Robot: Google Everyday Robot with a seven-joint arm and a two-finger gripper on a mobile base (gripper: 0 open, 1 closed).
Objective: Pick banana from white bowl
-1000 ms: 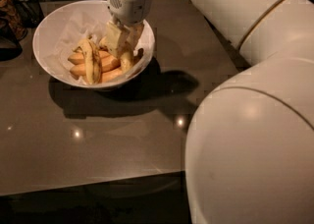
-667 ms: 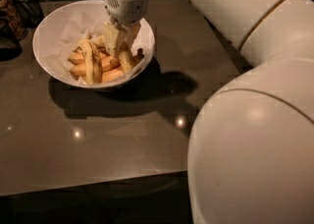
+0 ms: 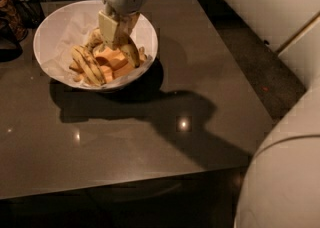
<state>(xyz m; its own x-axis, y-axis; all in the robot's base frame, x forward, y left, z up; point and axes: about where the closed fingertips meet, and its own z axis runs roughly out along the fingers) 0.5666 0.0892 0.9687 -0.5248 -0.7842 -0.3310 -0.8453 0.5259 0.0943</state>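
The gripper (image 3: 116,36) has risen a little, still over the right side of the fruit pile, as a second ago. The arm has shifted too, showing more of the table (image 3: 150,132). Whether the gripper is clenched or released I cannot tell. The banana (image 3: 131,53), speckled, lies just right of its tip, on paler orange pieces (image 3: 112,64); the streaked banana (image 3: 88,65) lies further left. Nothing has risen clear of the rim, but I judge the lift begun. Crowded fruit could spoil the hold.
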